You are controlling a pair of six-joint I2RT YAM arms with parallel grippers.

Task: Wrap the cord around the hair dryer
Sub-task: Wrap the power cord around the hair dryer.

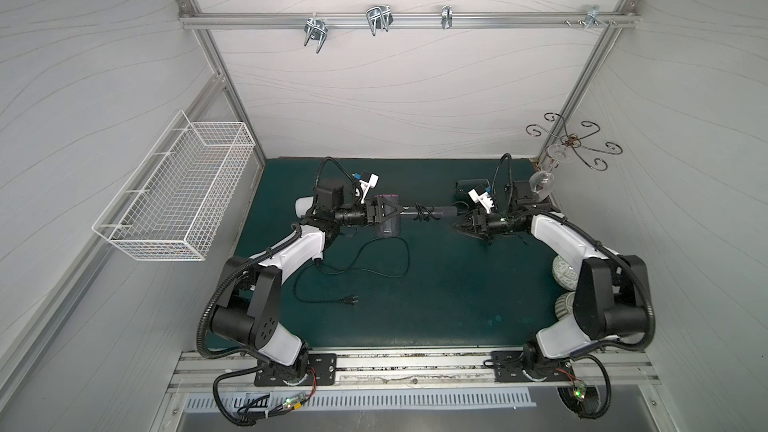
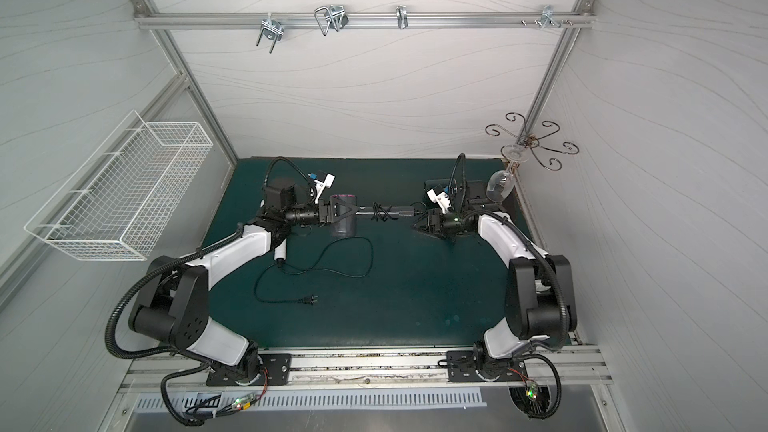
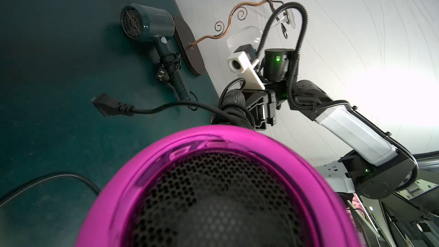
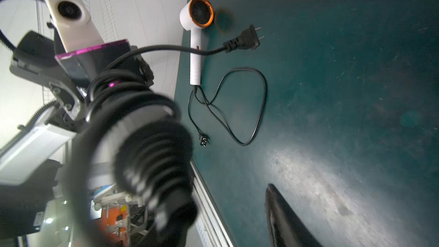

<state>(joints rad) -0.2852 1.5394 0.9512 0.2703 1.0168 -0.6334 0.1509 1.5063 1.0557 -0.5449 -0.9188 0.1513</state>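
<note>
Pretty clearly a robotics lab test cell, not anybody's bathroom. It's boxed in by aluminium extrusion framing [image 1: 407, 18] and white wall panels [image 1: 395, 89]. The left arm [image 1: 286, 255] and right arm [image 1: 561, 238] are bolted to a slotted rail [image 1: 415, 371] at the front of a table [image 1: 436, 292] with a dark green mat. The household stuff looks like staged props (wire basket [image 1: 178, 189] on one wall, metal hooks [image 1: 378, 18] on the crossbar, curly glass rack [image 1: 573, 141] in the corner). There's also a bare circuit board [image 1: 293, 401] with a lit green LED out front.

My left arm [image 1: 297, 249] and right arm [image 1: 552, 234] match: white shells on black joints, ribbed black conduit [image 3: 304, 21], a white wrist camera [image 3: 238, 66], a green status light [image 3: 277, 59] and black base plates [image 1: 322, 367].
</note>
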